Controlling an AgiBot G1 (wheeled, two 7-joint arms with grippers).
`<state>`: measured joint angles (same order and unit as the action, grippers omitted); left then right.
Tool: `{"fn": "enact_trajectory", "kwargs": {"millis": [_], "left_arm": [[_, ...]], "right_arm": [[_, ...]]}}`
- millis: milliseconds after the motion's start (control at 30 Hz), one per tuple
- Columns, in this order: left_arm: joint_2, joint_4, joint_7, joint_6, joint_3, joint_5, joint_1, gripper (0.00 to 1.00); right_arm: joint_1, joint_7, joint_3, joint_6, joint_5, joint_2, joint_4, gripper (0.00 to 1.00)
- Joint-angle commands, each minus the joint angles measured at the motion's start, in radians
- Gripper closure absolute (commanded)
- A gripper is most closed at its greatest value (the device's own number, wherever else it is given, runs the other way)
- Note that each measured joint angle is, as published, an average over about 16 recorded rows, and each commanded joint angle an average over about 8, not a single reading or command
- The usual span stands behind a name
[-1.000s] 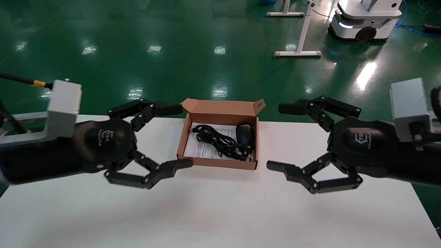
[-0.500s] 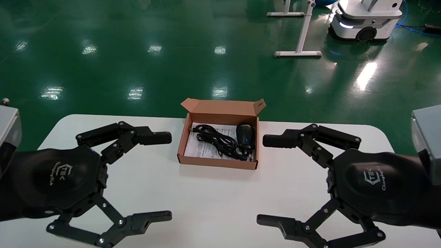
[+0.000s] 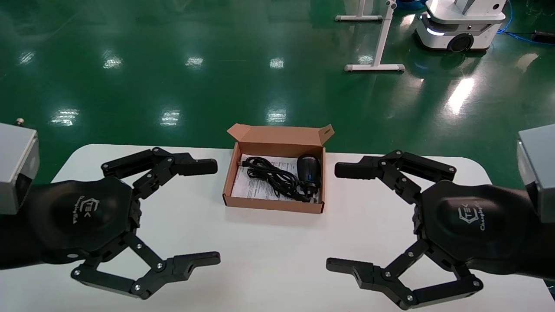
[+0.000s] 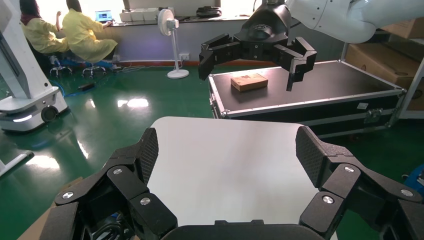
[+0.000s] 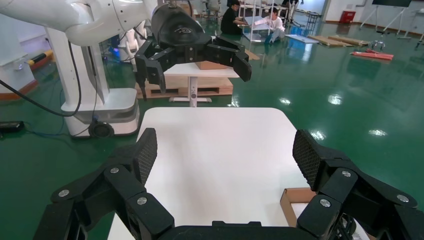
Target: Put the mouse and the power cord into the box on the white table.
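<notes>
The brown cardboard box [image 3: 273,204] stands open at the far middle of the white table [image 3: 269,264], lid flaps up. Inside it, on a printed sheet, lie the black mouse [image 3: 308,170] at the right and the coiled black power cord [image 3: 271,175] to its left. My left gripper [image 3: 213,212] hovers open over the table to the box's left and nearer me. Mirroring it at the right, my right gripper [image 3: 334,216] is also open. Both hold nothing. A corner of the box [image 5: 295,200] shows in the right wrist view beside the right gripper [image 5: 225,150].
Green floor lies beyond the table's far edge. A white mobile robot base [image 3: 459,26] and a white stand's feet [image 3: 375,67] are at the back right. Bare tabletop lies between the left gripper [image 4: 226,155] fingers in the left wrist view.
Both grippers came back from beside the box toward the near side of the table and then rose slightly. They stayed open. The box and its contents have not moved.
</notes>
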<state>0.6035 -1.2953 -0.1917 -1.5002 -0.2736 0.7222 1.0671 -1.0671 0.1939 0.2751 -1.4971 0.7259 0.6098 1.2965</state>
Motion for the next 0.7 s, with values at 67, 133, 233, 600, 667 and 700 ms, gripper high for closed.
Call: {"fn": "enact_trajectory", "kwargs": {"millis": [67, 133, 233, 600, 667, 700], "left_arm": [[0.002, 0.003, 0.001, 0.001, -0.002, 0.002, 0.002, 0.0], [0.003, 0.005, 0.002, 0.002, -0.002, 0.003, 0.003, 0.0], [0.004, 0.007, 0.003, 0.003, -0.003, 0.005, 0.004, 0.0], [0.007, 0.01, 0.004, 0.004, -0.005, 0.007, 0.006, 0.0], [0.007, 0.011, 0.004, 0.004, -0.005, 0.008, 0.007, 0.0], [0.007, 0.011, 0.004, 0.004, -0.005, 0.008, 0.007, 0.0]], "right_arm": [[-0.002, -0.002, 0.001, 0.0, 0.001, 0.0, -0.003, 0.0], [-0.003, -0.003, 0.002, 0.0, 0.002, 0.0, -0.005, 0.0], [-0.004, -0.003, 0.002, 0.001, 0.002, 0.0, -0.007, 0.0], [-0.006, -0.005, 0.003, 0.001, 0.003, 0.001, -0.01, 0.0], [-0.006, -0.005, 0.004, 0.001, 0.003, 0.001, -0.011, 0.0], [-0.006, -0.005, 0.004, 0.002, 0.004, 0.001, -0.011, 0.0]]}}
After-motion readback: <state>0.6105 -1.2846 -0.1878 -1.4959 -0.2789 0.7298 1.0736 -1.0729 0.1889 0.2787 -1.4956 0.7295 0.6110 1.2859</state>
